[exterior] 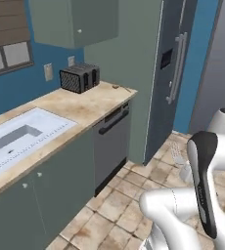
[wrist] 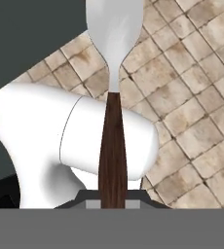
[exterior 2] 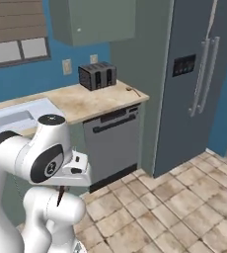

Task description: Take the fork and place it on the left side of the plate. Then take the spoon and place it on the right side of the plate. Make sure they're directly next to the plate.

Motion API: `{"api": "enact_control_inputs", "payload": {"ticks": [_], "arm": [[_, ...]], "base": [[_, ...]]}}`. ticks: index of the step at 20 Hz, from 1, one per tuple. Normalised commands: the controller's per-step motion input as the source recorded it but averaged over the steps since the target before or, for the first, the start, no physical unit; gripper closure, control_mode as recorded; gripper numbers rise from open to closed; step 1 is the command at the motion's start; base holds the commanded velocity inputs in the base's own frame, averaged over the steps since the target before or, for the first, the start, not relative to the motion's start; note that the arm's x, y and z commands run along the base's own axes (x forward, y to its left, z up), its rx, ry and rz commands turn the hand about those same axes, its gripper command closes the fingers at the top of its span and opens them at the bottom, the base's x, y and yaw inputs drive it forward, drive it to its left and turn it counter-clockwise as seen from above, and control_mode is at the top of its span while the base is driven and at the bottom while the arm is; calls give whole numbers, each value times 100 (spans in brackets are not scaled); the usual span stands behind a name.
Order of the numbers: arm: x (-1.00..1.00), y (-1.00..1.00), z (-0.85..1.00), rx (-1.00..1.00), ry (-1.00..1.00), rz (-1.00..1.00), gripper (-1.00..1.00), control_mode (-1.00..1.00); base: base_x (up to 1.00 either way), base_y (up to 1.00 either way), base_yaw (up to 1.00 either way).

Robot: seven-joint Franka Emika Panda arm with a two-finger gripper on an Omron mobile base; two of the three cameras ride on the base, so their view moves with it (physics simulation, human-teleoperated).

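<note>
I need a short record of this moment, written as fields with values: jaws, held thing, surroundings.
jaws: gripper shut on the fork
held thing: dark brown handle, pale head, top cut off by the picture edge; probably the fork
below it: tiled floor
counter: toaster, sink
small brown thing: near the counter's end, too small to tell

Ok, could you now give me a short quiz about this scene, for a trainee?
1. True or false: the gripper is open and empty.
2. What stands on the counter near the wall? A) kettle B) toaster C) plate
3. Fill in: the handle of the utensil in the hand view is dark ____.

Key: 1 false, it is shut on the utensil. 2 B. 3 brown.
</note>
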Motion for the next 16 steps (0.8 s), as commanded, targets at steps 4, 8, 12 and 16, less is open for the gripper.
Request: {"api": "enact_control_inputs", "payload": {"ticks": [4, 8, 12, 16], "arm": [[0, 0, 0, 0, 0, 0, 100, 100], [0, 0, 0, 0, 0, 0, 100, 100], [0, 0, 0, 0, 0, 0, 100, 100], [0, 0, 0, 0, 0, 0, 100, 100]], "base": [[-100, 32, -50], [-100, 39, -48], [-100, 36, -47], [-100, 34, -47]]}}
